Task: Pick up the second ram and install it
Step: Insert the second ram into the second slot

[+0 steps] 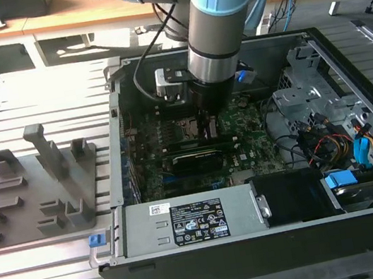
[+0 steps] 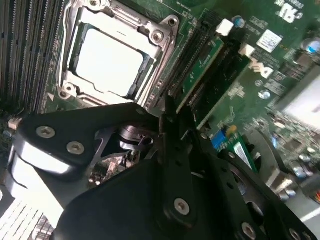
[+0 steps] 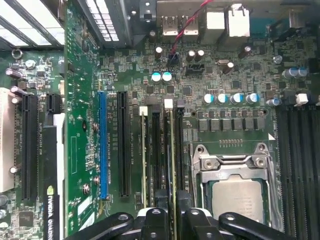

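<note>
We are looking down past the gripper [image 3: 170, 212] in the first wrist view, where its two dark fingers [image 3: 186, 220] are standing close together over the memory slots [image 3: 161, 155] of the motherboard [image 3: 225, 75]. Between them a thin edge is running away from the camera along one slot; we are reading this as the second ram [image 3: 171, 150], seen edge-on as a narrow pale line with a white latch at its far end. The fingers are part open around it, so the gripper is not grasping the stick, which is sitting in or just above the slot; we cannot tell whether it is fully seated.

In the second wrist view the gripper [image 2: 170, 125] is filling the near field, and beyond its tips a narrow green stick [image 2: 202, 65] with a pale label is lying lengthwise in the slots, just beside the processor socket [image 2: 110, 62]. We cannot tell whether this is the second stick or the first one.

Farther out, in the exterior view, the arm [image 1: 217, 20] is reaching straight down into the open computer case [image 1: 261, 241], with the gripper [image 1: 206, 125] meeting the motherboard near its middle. Toward the exterior view's left, well apart from the case, the grey holder tray [image 1: 37, 186] is resting on the slatted table [image 1: 20, 88].
</note>
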Tool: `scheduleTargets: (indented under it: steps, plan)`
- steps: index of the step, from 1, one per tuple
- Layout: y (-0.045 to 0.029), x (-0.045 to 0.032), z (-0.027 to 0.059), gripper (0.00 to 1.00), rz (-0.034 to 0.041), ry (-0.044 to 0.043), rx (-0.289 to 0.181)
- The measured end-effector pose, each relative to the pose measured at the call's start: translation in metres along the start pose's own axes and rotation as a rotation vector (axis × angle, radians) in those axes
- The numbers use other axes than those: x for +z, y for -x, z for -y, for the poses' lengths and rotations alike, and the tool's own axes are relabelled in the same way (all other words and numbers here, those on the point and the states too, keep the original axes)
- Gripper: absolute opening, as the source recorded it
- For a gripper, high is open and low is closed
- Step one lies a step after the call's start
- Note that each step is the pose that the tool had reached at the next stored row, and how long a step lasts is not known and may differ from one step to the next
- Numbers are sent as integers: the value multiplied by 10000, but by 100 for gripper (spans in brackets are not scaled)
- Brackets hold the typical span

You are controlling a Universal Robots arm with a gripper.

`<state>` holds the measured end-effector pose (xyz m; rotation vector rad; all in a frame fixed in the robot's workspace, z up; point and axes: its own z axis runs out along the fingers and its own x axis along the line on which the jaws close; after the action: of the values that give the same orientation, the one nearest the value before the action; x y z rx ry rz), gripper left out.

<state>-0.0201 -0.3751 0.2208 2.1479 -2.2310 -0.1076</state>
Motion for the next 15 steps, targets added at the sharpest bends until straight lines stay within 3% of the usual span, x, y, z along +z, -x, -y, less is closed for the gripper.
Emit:
scheduleTargets:
  steps: [2, 3, 5, 10, 11, 13, 15]
  plan:
    - [39, -259, -23, 22, -33, -23, 4]
    - [77, -323, -29, 20, -57, -30, 5]
    - [145, -354, -34, 11, -59, -32, 5]
    - [146, -353, -35, 11, -56, -40, 5]
    - [147, -353, -36, 11, -54, -139, 6]
    - [146, -351, -37, 11, -38, -509, -3]
    - [146, -352, -37, 11, -37, -516, -5]
